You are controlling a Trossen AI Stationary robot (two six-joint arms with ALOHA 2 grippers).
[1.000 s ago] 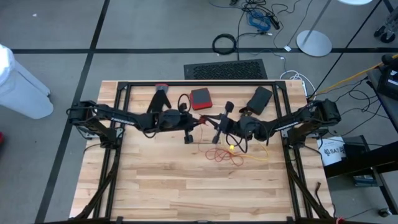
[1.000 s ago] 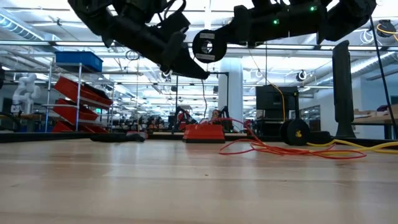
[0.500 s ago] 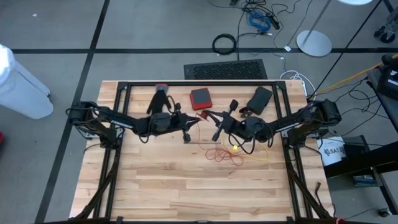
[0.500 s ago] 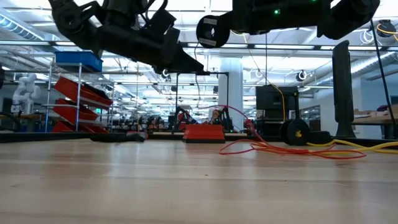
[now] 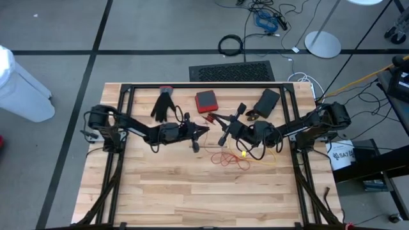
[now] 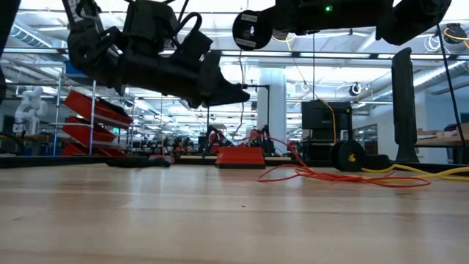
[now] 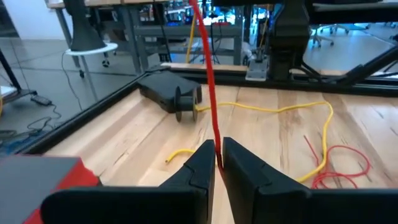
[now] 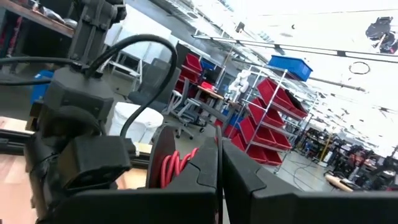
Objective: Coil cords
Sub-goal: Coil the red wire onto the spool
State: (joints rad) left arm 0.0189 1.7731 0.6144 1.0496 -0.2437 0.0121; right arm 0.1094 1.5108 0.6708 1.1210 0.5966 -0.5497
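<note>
My left fingers [image 7: 217, 163] hover over the middle of the desk [image 5: 179, 191], pinched nearly together on a thin red cord [image 7: 208, 81] — in the left wrist view it rises straight up out of the narrow gap between them. My right fingers [image 8: 219, 180] are pressed fully together, held above the desk just right of centre; a small bundle of red cord loops [image 8: 176, 167] sits against them in the right wrist view, but I can't tell whether it is actually clamped. The two grippers sit near each other, tips pointing inward in the high view.

Rest of the red cord lies in loose loops [image 5: 231, 160] on the desk below the right gripper. The yellow cord [image 5: 263, 158] runs beside those loops, curving toward the desk's right side — in the left wrist view it trails past a black device [image 7: 169, 94] with a round end. A red box [image 5: 206, 100] sits at the back of the desk, a black glove [image 5: 165, 104] to its left, and a black box [image 5: 266, 100] at back right. A black cable ring [image 5: 231, 45] lies on the floor beyond the desk.
</note>
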